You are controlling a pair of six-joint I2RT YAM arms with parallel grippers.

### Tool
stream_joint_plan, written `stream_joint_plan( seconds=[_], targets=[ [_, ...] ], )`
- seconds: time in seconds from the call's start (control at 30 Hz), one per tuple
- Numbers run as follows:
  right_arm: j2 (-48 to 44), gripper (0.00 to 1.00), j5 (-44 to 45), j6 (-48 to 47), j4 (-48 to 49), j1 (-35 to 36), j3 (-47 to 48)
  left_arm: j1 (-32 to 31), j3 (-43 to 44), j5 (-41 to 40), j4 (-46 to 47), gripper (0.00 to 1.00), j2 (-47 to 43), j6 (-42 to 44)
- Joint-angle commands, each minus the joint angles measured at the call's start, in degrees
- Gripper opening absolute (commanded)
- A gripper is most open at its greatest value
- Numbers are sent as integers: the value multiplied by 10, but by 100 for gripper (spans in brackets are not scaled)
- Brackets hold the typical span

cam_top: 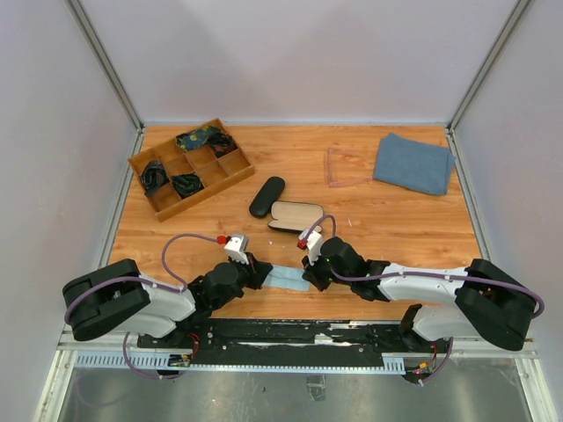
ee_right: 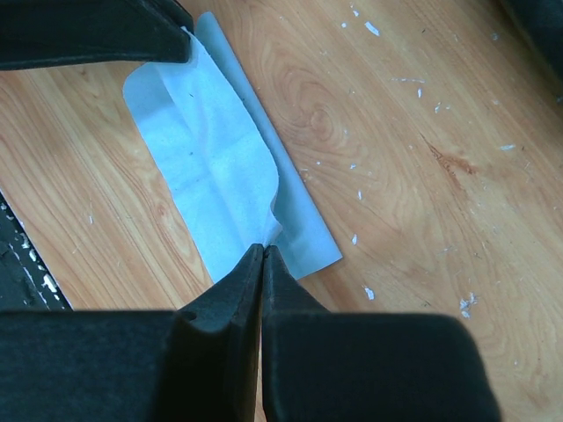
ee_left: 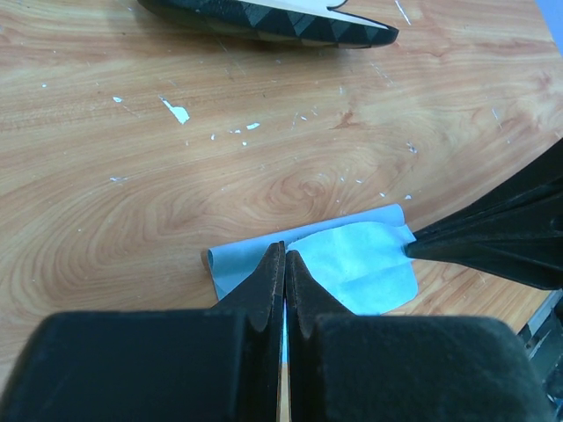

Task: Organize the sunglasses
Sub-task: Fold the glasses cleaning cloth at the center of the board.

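A pair of sunglasses [cam_top: 346,167] with a translucent pale pinkish frame lies on the table at the back right of centre, far from both grippers. Near the front edge, a small light blue cloth [cam_top: 283,278] lies partly folded between the two grippers. My left gripper [ee_left: 283,252] is shut on the cloth [ee_left: 361,264] at its left edge. My right gripper [ee_right: 264,249] is shut on the cloth [ee_right: 211,158] at the opposite end, lifting a fold. The two grippers [cam_top: 262,272] [cam_top: 308,277] face each other across it.
A wooden divided tray [cam_top: 141,167] with dark items stands at the back left. A closed black case [cam_top: 266,196] and an open case [cam_top: 295,215] lie mid-table, just beyond the grippers. A folded grey-blue cloth [cam_top: 413,163] lies at the back right.
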Motion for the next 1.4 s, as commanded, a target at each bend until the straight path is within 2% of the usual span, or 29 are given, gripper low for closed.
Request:
stream_joint_plan(
  seconds=[0.0, 0.57, 0.7, 1.03, 1.37],
  targets=[
    [5, 1, -4, -7, 5, 8, -9, -10, -8, -3, 22, 0, 1, 6],
    [0, 4, -9, -1, 2, 9, -14, -21, -18, -1, 33, 1, 7, -5],
    [-1, 7, -10, 0, 3, 11, -15, -21, -18, 0, 33, 5, 9, -6],
    [1, 23, -14, 0, 3, 15, -16, -22, -21, 8, 36, 14, 9, -7],
    [-1, 25, -19, -3, 6, 21, -17, -24, -35, 9, 26, 21, -18, -8]
  ],
)
